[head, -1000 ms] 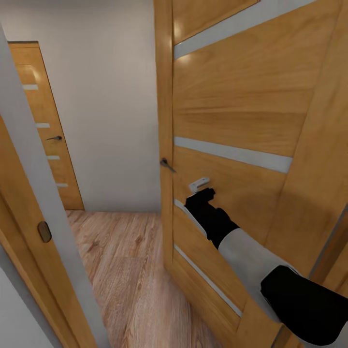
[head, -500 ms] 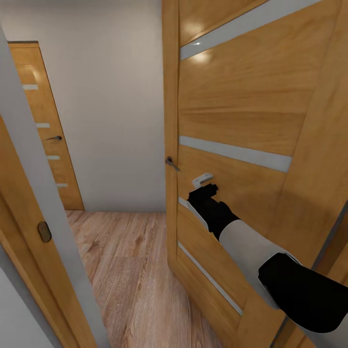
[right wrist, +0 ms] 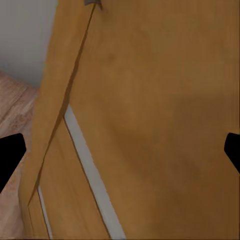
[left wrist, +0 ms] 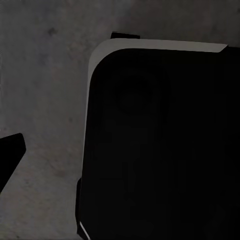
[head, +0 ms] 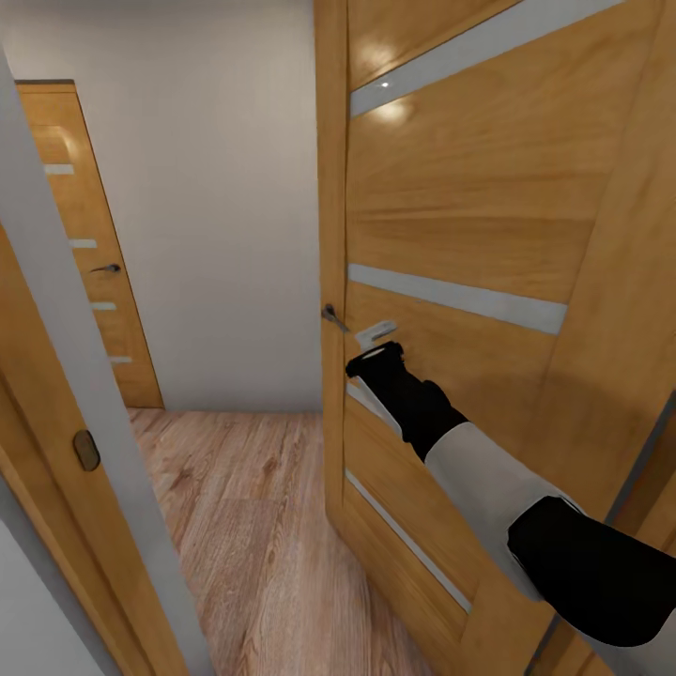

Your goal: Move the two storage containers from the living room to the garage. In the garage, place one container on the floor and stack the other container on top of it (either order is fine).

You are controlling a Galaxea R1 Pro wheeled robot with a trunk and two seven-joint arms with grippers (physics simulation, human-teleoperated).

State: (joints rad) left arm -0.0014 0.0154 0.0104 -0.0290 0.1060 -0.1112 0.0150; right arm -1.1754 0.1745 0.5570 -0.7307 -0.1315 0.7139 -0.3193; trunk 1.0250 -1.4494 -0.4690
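Note:
The two storage containers are out of view. My right arm reaches forward to a wood-panelled door (head: pixel 469 235) standing ajar. My right gripper (head: pixel 373 344) is up against the door's face, just right of and below its lever handle (head: pixel 330 316). In the right wrist view the right gripper (right wrist: pixel 120 155) is open, its fingertips (right wrist: pixel 10 155) far apart with only the door panel between them. My left gripper (left wrist: pixel 120 155) hangs over dark grey floor (left wrist: pixel 45 75) beside my own black body, one fingertip (left wrist: pixel 11 150) showing at its wide-open position.
A white-and-wood door frame (head: pixel 66 376) with a strike plate (head: pixel 86 451) stands close on the left. Beyond the gap lies light wood-plank flooring (head: pixel 244 507), a white wall (head: pixel 216 188) and a second closed wooden door (head: pixel 84 244).
The door edge swung slightly to the right a second ago, widening the gap. My right gripper has since slid left and up along the door toward the handle.

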